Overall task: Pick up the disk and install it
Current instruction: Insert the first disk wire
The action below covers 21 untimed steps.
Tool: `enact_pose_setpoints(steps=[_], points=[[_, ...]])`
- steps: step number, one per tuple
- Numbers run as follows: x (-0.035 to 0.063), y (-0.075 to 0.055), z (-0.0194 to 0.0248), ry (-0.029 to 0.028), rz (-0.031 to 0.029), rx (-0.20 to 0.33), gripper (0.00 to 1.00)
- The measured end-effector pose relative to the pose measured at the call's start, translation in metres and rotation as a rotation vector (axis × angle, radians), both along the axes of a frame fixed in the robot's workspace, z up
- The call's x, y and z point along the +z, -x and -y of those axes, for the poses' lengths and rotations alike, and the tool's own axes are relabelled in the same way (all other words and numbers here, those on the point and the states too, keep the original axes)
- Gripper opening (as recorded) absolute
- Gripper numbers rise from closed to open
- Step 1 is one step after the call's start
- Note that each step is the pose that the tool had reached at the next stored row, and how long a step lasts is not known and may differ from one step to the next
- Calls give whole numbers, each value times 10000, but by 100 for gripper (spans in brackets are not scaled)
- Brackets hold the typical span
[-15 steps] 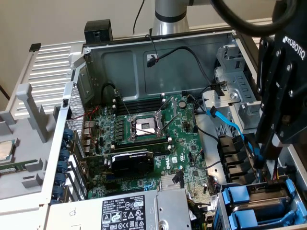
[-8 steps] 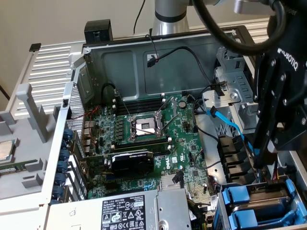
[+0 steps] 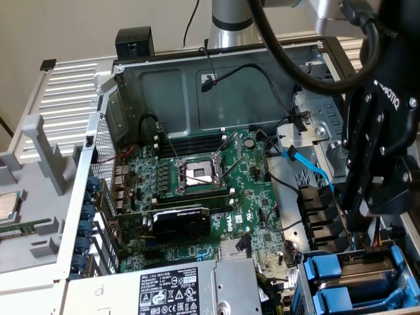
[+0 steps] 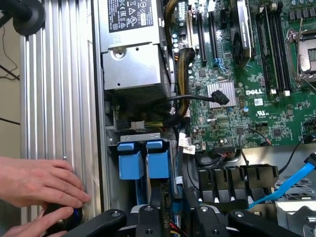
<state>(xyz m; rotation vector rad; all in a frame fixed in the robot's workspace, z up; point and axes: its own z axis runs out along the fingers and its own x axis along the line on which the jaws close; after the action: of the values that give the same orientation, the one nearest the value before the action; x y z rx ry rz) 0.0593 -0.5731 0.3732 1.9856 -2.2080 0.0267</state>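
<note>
Blue plastic marks the drive carriers: two blue-fronted carriers sit side by side in the drive cage at the corner of the open computer case [image 3: 125, 85], next to the power supply [image 4: 133, 59]. We take the disk [image 4: 159, 164] to be the carrier in line with the gripper. In the exterior view it is the upper one of the pair [image 3: 327, 268], at the lower right of that view. The other carrier [image 4: 130, 165] lies just beside it, on the power-supply side. Both appear seated in the cage with their blue fronts facing out of the case. The black gripper [image 3: 364, 213] hangs over the cage, close above the carriers. From the wrist camera its black linkages [image 4: 170, 217] straddle a dark slab running from the disk's blue front towards the camera. We cannot tell whether the fingers are open or closed, nor whether they have hold of anything. A light blue data cable [image 3: 314, 169] runs between the motherboard [image 3: 216, 190] and the cage side. A person's hand [image 4: 37, 181] rests on the ribbed silver panel [image 4: 54, 89] outside the case wall, fingertips over a small dark object [image 4: 61, 217] with a blue spot.
</note>
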Motion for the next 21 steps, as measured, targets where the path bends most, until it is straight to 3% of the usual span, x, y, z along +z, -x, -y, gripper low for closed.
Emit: enact_pose_setpoints(steps=[7,17,21], points=[[-38,7,-16,-37,-5,-101,32],[-49,20,-12,-221,-12,-480,32],[-48,20,-3,-270,-37,-638,32]])
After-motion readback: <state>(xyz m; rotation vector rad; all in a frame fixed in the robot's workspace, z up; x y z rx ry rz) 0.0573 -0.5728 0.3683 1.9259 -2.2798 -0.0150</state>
